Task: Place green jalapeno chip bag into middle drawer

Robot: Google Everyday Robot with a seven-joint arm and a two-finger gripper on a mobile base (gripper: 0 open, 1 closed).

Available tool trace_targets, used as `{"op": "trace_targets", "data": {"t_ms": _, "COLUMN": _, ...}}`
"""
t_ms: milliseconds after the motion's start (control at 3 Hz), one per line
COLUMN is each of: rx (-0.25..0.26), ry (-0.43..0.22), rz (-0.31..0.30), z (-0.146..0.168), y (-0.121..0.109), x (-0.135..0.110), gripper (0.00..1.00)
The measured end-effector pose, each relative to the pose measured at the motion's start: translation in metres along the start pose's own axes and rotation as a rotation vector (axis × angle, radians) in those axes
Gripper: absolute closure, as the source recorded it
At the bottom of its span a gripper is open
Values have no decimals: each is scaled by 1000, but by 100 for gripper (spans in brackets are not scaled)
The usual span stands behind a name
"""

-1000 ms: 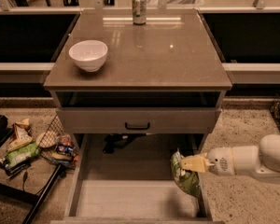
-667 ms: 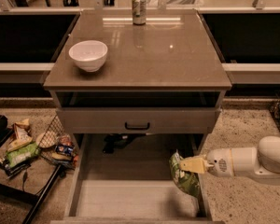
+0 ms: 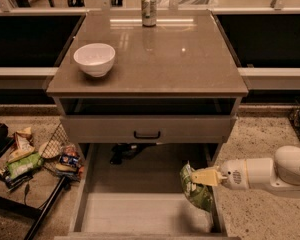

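Where the chip bag hangs: the green chip bag (image 3: 199, 196) dangles at about four o'clock from the cabinet's middle, over the right end of the open drawer (image 3: 135, 215). I cannot tell whether its lower half is just inside the right wall or touching it.
Claw: the claw (image 3: 193, 177) reaches in from three o'clock, opening at the bag's top crease, letting it go.
Drawer: it is pulled well out toward six o'clock, with low walls and a bare floor. A closed drawer front (image 3: 190, 129) with a black handle sits above it at twelve o'clock.
Risk, wall: I reckon a release here could land the bag astride the right wall, so that it tips out toward three o'clock.
Risk, snag: if the arm lowers straight down, the crumpled foil may catch on the wall's edge.
Risk, grip: slick foil in an opening claw could slip early.
Risk, height: a bag left standing tall could foul the drawer front when the drawer shuts.
Safer, to my eye: shift toward nine o'clock, over the bare planks, before letting go fully.
Bystanders: the bowl (image 3: 94, 59) at ten o'clock and the can (image 3: 149, 9) at twelve o'clock are well apart from this, as is the snack heap (image 3: 25, 156) at nine o'clock.
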State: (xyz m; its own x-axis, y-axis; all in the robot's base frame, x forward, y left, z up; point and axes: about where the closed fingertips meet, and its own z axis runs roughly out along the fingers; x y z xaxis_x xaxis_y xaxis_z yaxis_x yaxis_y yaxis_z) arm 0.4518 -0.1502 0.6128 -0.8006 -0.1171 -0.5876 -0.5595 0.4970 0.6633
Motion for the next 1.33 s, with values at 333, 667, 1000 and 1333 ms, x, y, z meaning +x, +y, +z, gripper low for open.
{"op": "trace_targets", "data": {"t_ms": 333, "rx": -3, "ry": 2, "rz": -1, "z": 2, "y": 1, "x": 0, "gripper": 35}}
{"op": "trace_targets", "data": {"t_ms": 667, "rx": -6, "ry": 4, "rz": -1, "z": 3, "y": 2, "x": 0, "gripper": 12}}
{"op": "trace_targets", "data": {"t_ms": 1000, "rx": -12, "ry": 6, "rz": -6, "z": 3, "y": 4, "x": -1, "gripper": 0}}
{"op": "trace_targets", "data": {"t_ms": 1333, "rx": -23, "ry": 3, "rz": -24, "z": -2, "y": 10, "x": -8, "gripper": 0}}
